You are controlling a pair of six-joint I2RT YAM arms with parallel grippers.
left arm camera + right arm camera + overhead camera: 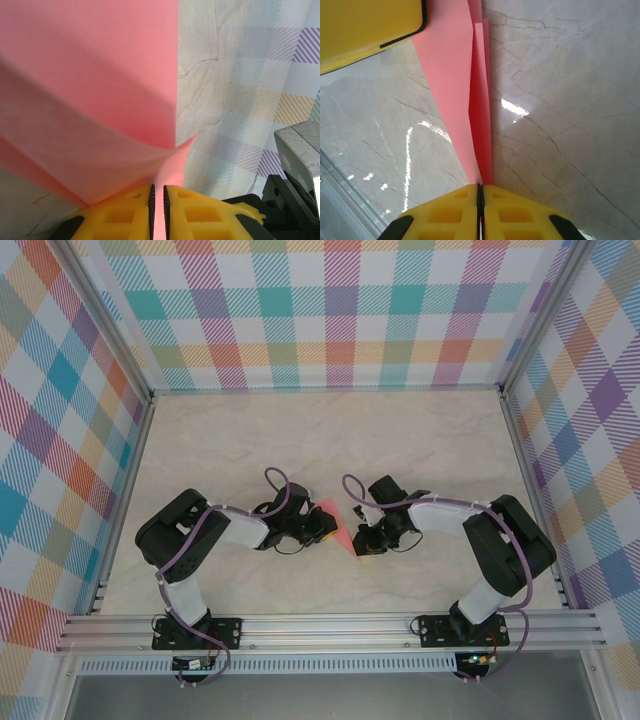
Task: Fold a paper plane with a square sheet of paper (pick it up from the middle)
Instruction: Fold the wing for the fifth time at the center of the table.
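Jaws on the left gripper (158,194) were nearly pressed together, with a thin sliver of the pink paper (100,75) caught in the narrow slot between them. The right gripper (480,192) had its jaws closed flat against each other, and the pointed end of the paper ran straight into that seam, so it looked pinched there too.

From above, the paper sat near the middle of the table (430,440), between the two arms, the left gripper at its left edge and the right gripper at its right tip. In the right wrist view it had already been folded into a narrow, tapering shape with layered creases, lying low over the marble top. In the left wrist view a loose flap curled up and sagged ahead of the fingers.

This sheet was probably very light and limp. It would bend under its own weight, slide easily on the glossy top and crease or tear if tugged from both ends at once. A hold along a folded edge or the central ridge, where several layers stack, looked the firmest. A single loose flap would likely buckle.
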